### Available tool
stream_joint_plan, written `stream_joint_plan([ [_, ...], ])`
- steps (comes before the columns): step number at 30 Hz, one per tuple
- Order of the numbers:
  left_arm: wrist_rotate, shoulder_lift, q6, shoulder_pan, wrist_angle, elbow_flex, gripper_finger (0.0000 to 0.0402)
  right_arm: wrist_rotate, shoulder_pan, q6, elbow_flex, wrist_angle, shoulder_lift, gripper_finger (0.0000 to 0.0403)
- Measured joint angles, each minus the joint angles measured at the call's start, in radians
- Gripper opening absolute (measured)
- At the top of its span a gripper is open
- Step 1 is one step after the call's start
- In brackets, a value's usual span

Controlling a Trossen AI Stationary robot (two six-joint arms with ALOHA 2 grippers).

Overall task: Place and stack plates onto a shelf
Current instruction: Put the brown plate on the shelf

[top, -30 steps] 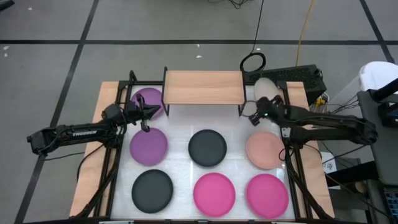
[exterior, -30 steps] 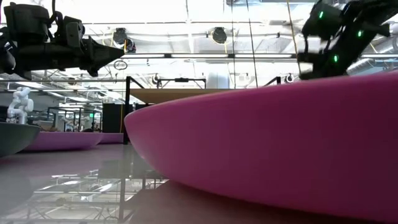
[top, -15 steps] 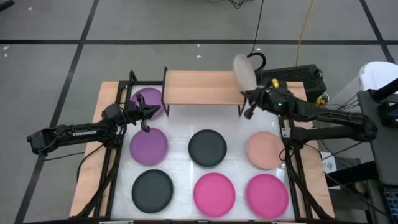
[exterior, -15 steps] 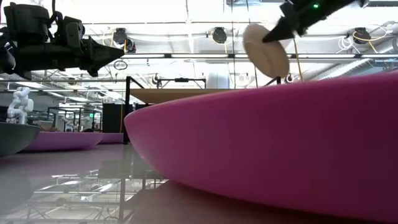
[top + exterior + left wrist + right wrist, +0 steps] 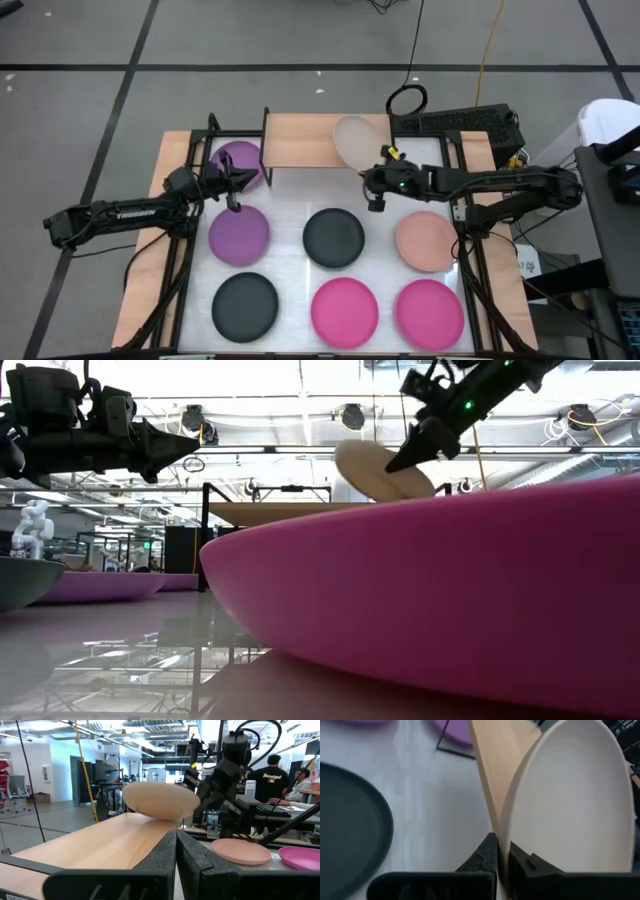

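The shelf (image 5: 310, 140), a light-wood top on black legs, stands at the table's far side. My right gripper (image 5: 501, 851) is shut on a beige plate (image 5: 355, 140), which hangs tilted over the shelf's right end. My left gripper (image 5: 238, 180) hovers shut left of the shelf, above a purple plate (image 5: 236, 158). On the table lie a second purple plate (image 5: 239, 235), two black plates (image 5: 333, 237) (image 5: 245, 305), a pale pink plate (image 5: 427, 241) and two hot pink plates (image 5: 345, 311) (image 5: 430, 312). My right gripper pinches the beige plate's rim (image 5: 506, 832) between its two fingers, one on each face. The fingers come slanting down from the near right side. The plate is lifted and tilted, its far part (image 5: 150, 810) low over the shelf top; whether it touches the wood I cannot tell.
A black frame (image 5: 212, 130) runs along the table's left and right sides. Cables and a dark box (image 5: 470, 122) lie behind the shelf's right end. The shelf's left half (image 5: 290, 140) is bare wood. People show in the room beyond, in the left wrist view.
My right gripper lifted the beige plate from the table right of the shelf, swung it up high, then carried it left and down over the shelf's right end. The plate went from steeply on edge to a flatter tilt.
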Motion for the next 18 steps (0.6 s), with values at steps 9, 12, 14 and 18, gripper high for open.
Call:
stream_joint_plan([
  [9, 0.0, 0.0, 0.0, 0.0, 0.0, 0.0, 0.0015, 0.005, -0.024, -0.074, 0.002, 0.046, 0.086, 0.0],
  [12, 0.0, 0.0, 0.0, 0.0, 0.0, 0.0, 0.0015, 0.004, -0.039, -0.079, 0.002, 0.047, 0.095, 0.0],
  [14, 0.0, 0.0, 0.0, 0.0, 0.0, 0.0, 0.0015, 0.001, -0.047, -0.079, 0.002, 0.048, 0.096, 0.0],
  [18, 0.0, 0.0, 0.0, 0.0, 0.0, 0.0, 0.0015, 0.0, -0.053, -0.087, 0.002, 0.066, 0.097, 0.0],
])
